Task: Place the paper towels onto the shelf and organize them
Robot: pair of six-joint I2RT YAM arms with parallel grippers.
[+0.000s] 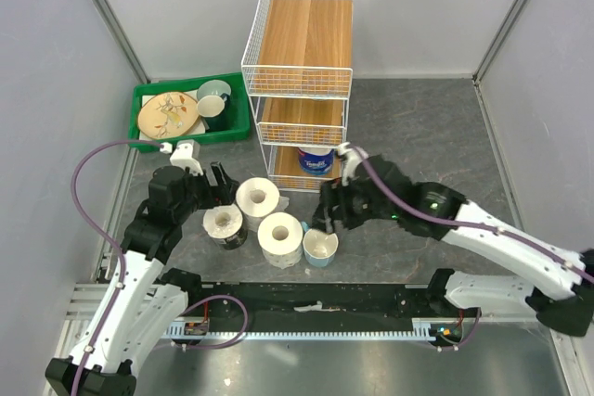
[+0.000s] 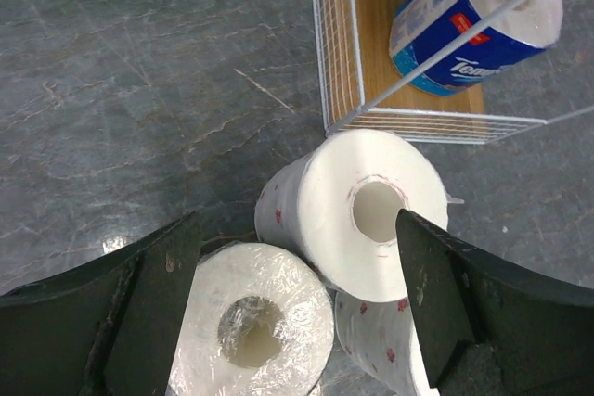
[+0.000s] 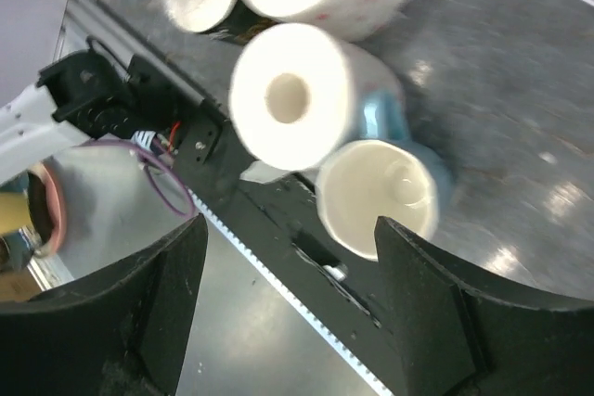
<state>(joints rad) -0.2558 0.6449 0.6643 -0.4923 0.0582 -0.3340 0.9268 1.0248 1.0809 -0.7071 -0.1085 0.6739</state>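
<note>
Three paper towel rolls stand on the table: a plain one [image 1: 258, 198], a dark-wrapped one [image 1: 224, 225] and a patterned one [image 1: 280, 238]. A blue-wrapped roll [image 1: 316, 160] lies on the bottom tier of the white wire shelf [image 1: 302, 67]. My left gripper [image 1: 220, 183] is open and empty, just left of the rolls. In its wrist view the left gripper [image 2: 297, 294] hangs above a film-wrapped roll [image 2: 251, 322] and a red-dotted roll [image 2: 357, 206], with blue-wrapped rolls [image 2: 473, 20] on the shelf board. My right gripper [image 1: 329, 210] is open and empty, above the pale blue cup.
A pale blue cup [image 1: 320, 247] with a cream inside stands right of the near roll; it also shows in the right wrist view [image 3: 380, 192]. A green tray [image 1: 148, 95] with a plate and a mug sits at the back left. Grey walls close both sides.
</note>
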